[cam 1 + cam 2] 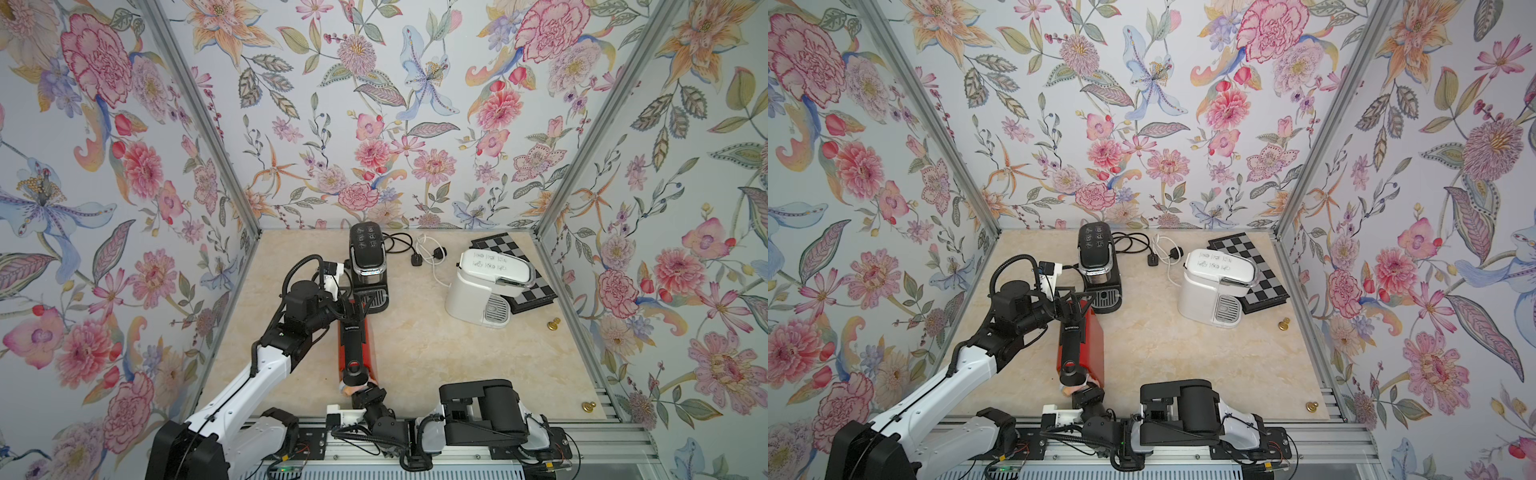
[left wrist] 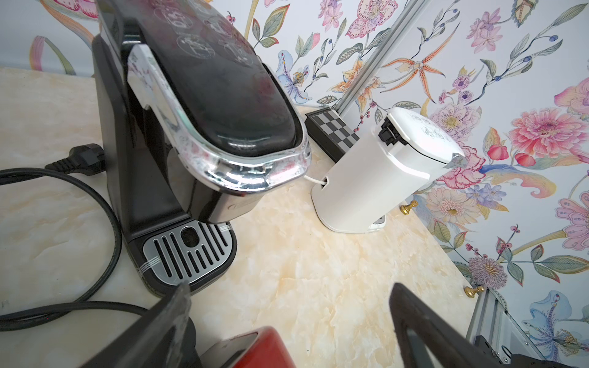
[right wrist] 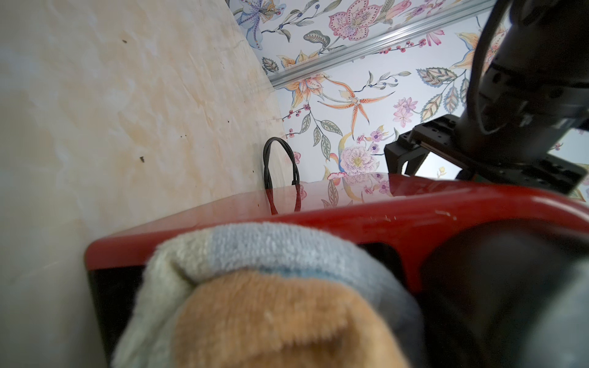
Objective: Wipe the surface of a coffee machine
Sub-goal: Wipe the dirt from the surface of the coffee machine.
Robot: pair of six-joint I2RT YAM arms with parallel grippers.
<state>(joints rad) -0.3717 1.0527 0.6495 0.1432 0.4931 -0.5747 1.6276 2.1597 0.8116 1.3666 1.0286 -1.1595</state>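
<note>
Low in the frame's centre, our right fingers (image 1: 365, 395) pinch a soft tan-and-blue terry cloth (image 3: 271, 302) at the front of the glossy red-and-black coffee machine (image 1: 369, 349), rigid, slick and likely light, so our spread left fingers (image 2: 165, 328) should brace its far end.

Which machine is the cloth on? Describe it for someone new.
On the beige table, look just in front of the black coffee machine. It is the narrow red coffee machine, the only red one, with a cloth at its near end.
</note>
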